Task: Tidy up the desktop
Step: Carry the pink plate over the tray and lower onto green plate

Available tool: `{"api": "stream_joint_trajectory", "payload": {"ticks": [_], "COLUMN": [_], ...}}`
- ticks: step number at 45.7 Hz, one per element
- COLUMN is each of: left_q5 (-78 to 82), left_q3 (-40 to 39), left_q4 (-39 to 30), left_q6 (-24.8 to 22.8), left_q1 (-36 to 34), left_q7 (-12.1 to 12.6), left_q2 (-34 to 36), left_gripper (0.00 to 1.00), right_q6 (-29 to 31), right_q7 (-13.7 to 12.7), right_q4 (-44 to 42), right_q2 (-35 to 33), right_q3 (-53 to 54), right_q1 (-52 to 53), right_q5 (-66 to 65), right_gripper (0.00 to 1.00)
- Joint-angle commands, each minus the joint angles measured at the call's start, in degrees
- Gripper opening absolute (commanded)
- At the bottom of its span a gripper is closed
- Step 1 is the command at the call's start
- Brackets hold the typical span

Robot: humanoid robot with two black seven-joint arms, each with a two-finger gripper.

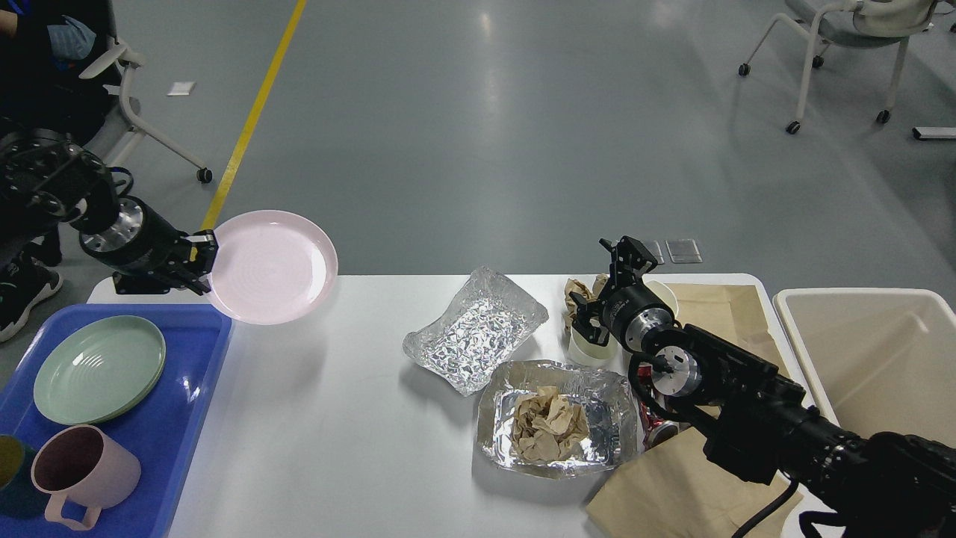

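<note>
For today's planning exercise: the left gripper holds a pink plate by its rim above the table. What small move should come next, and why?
Probably swing the pink plate, held by the left gripper, left and lower it onto the blue tray, where the green plate and pink mug already sit.

tray (pixel 196 418) at the desktop's (pixel 336 418) left end, bin (pixel 792 314) off its right; foil containers (pixel 478 329) between.
</note>
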Motion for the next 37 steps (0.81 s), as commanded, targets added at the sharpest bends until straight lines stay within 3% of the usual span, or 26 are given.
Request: {"api": "stream_joint_trajectory", "payload": {"ticks": [1,9,16,25,37], "left_q5": [0.0,0.0,0.1,0.2,0.4], "left_q3": [-2.5,-5.6,-5.6,-5.6,-5.6], "left_q4": [0.1,0.4,0.8,0.9,0.9], "left_q6": [0.0,0.0,0.0,7.2,9.8], "left_q1": [0.9,6.7,11.7,14.2,15.0], "left_q7": [0.0,0.0,0.1,0.3,0.3], "left_q2": [7.2,12.8,13.7,13.7,16.4], "left_gripper": [0.0,0.0,0.0,0.0,0.0], "right_q6": [0.0,0.0,0.0,0.0,0.0], "right_q7": [0.0,0.0,0.0,0.0,0.0], "right_q4": [0.0,0.0,0.0,0.0,0.0], "right_q2": [0.0,0.0,0.0,0.0,0.0], "right_q3": [0.0,0.0,0.0,0.0,0.0], "right_q1": [0.0,0.1,0.0,0.0,0.0], "right_q5": [0.0,0.0,0.0,0.0,0.0], "right_gripper": [1.0,1.0,1.0,1.0,1.0]}}
